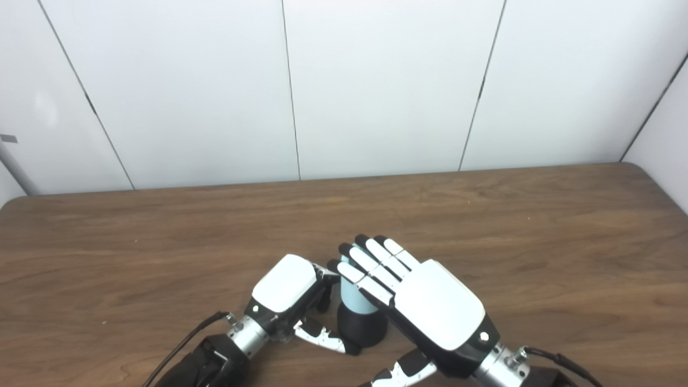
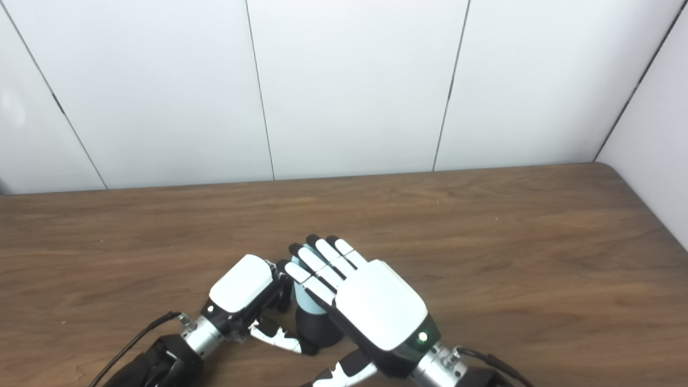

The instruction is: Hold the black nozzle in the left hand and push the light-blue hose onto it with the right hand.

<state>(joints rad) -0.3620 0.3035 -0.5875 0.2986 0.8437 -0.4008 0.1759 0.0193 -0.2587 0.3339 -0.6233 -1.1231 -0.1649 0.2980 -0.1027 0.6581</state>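
Observation:
The black nozzle point(image 1: 364, 329) stands upright on the wooden table near the front edge. The light-blue hose point(image 1: 352, 299) rises straight out of its top. My left hand point(image 1: 285, 291) sits just left of them with its fingers curled, and its thumb point(image 1: 328, 341) lies against the nozzle's base. My right hand point(image 1: 430, 303) comes in from the right with straight, extended fingers point(image 1: 371, 263) laid flat over the hose's top and right side. They hide the upper end of the hose. The right thumb point(image 1: 400, 372) hangs free below the palm.
The brown wooden table point(image 1: 484, 226) stretches wide to the left, right and back of the hands. White wall panels point(image 1: 376, 86) stand behind its far edge. A black cable point(image 1: 183, 344) runs along the left forearm.

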